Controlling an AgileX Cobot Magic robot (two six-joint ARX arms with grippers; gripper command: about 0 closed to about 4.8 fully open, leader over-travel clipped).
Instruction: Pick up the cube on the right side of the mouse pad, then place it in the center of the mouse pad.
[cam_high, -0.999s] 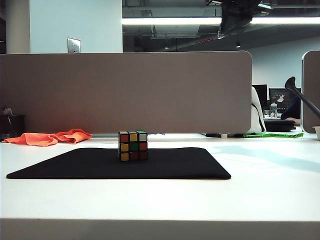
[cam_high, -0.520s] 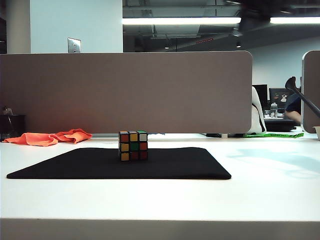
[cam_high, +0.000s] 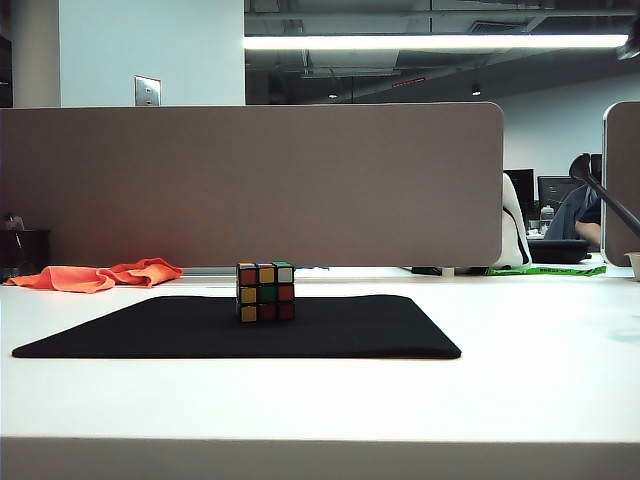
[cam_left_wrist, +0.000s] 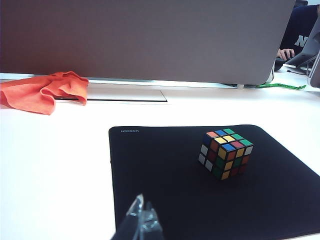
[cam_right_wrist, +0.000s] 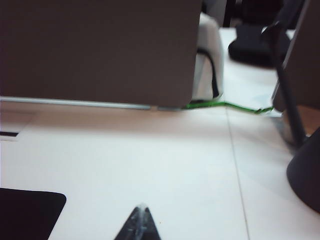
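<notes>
Fingertips pressed together, empty: my right gripper (cam_right_wrist: 139, 222) above bare white worktop (cam_right_wrist: 150, 165), off pad's right edge; left gripper (cam_left_wrist: 142, 225) over pad's near edge. Multicoloured puzzle cube (cam_high: 266, 291) sits mid black rectangular mouse pad (cam_high: 340, 335). I judge placement done; advise parking arm clear, no nudging cube.

The right arm, which showed a second ago as a dark shape at the top right of the exterior view and half a second ago as a fainter blur further right, has now left that view, save perhaps a dark sliver at the top right corner, too small to be sure of. Its pale shadow on the table (cam_high: 560, 330), to the right of the mouse pad (cam_high: 330, 335), has faded. The right gripper (cam_right_wrist: 139, 220) now hangs closed over bare table.
</notes>
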